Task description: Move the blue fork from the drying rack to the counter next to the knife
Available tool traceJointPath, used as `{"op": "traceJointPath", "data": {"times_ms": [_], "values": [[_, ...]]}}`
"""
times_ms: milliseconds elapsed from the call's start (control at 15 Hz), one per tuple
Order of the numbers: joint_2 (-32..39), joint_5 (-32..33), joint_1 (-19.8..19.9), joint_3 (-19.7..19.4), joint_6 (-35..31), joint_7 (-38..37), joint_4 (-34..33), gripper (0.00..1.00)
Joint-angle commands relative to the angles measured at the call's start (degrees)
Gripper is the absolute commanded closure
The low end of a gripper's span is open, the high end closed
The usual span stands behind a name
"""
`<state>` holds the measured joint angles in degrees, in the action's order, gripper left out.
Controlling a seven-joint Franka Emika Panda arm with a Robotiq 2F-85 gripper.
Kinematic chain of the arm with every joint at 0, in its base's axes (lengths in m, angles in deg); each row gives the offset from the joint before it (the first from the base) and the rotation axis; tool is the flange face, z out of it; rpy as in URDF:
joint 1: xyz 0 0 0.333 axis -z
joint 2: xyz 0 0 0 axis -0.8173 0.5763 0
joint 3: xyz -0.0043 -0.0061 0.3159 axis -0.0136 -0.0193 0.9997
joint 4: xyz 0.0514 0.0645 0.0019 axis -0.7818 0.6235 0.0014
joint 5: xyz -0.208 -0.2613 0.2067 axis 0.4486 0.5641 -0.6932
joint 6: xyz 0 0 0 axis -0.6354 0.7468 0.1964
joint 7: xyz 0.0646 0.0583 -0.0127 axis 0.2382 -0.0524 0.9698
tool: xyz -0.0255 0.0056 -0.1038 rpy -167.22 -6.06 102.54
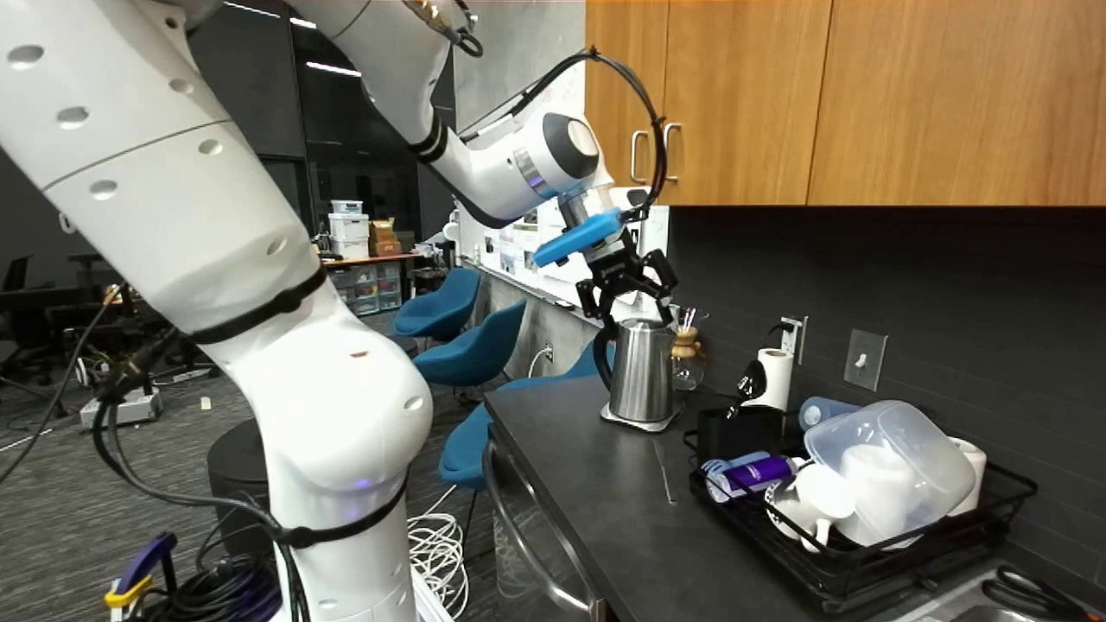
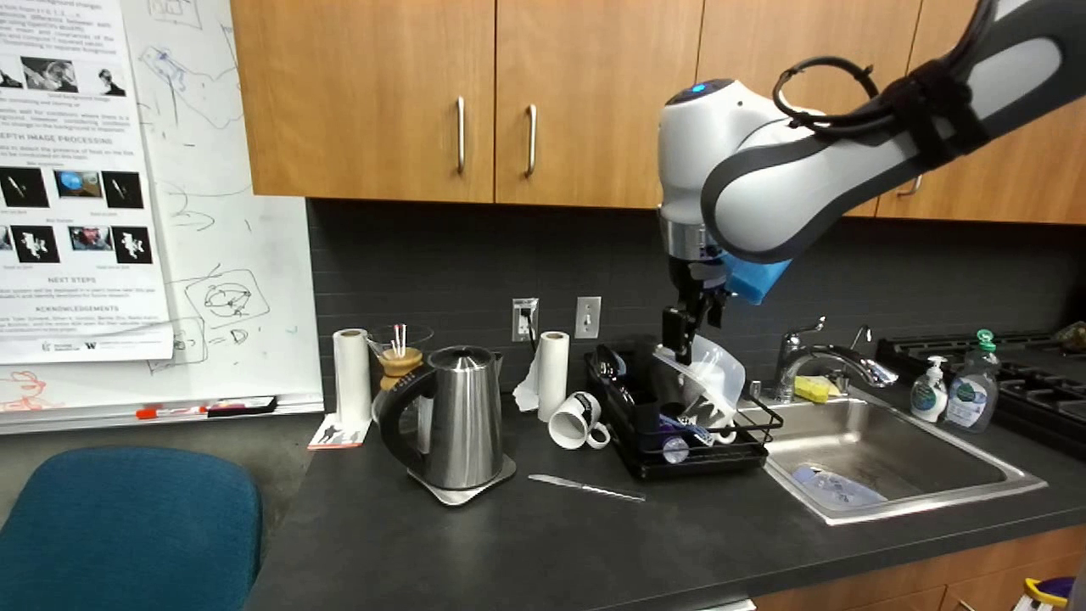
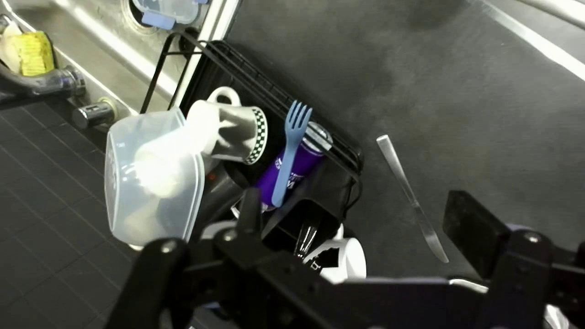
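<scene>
The blue fork (image 3: pixel 287 160) lies in the wrist view across a purple can (image 3: pixel 299 162) in the black drying rack (image 3: pixel 249 75). Its tines are over the rack's rim. The rack shows in both exterior views (image 1: pixel 825 570) (image 2: pixel 704 465). The silver knife (image 3: pixel 411 198) lies flat on the dark counter (image 3: pixel 457 105) beside the rack, also seen in both exterior views (image 1: pixel 664 473) (image 2: pixel 585 487). My gripper (image 3: pixel 363 221) is open with nothing between its fingers. It is raised above the rack and counter, as both exterior views show (image 1: pixel 629 302) (image 2: pixel 691 335).
The rack also holds a clear plastic tub (image 3: pixel 155 178), a checkered mug (image 3: pixel 233 130) and a black utensil holder (image 3: pixel 320 196). A white mug (image 3: pixel 343 258) lies beside it. A steel kettle (image 2: pixel 465 416) stands left of the knife. The sink (image 2: pixel 891 450) is right of the rack; wooden cabinets (image 2: pixel 365 102) hang above.
</scene>
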<state>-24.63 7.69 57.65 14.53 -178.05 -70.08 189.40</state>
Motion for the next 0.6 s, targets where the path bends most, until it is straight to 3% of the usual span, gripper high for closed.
{"op": "traceJointPath", "data": {"times_ms": [0, 533], "values": [[7.7, 1.1, -0.5, -3.7, -2.4, 4.8, -6.2, 0.0], [16.7, -4.7, -3.6, -5.1, -2.3, 6.0, -9.3, 0.0]]}}
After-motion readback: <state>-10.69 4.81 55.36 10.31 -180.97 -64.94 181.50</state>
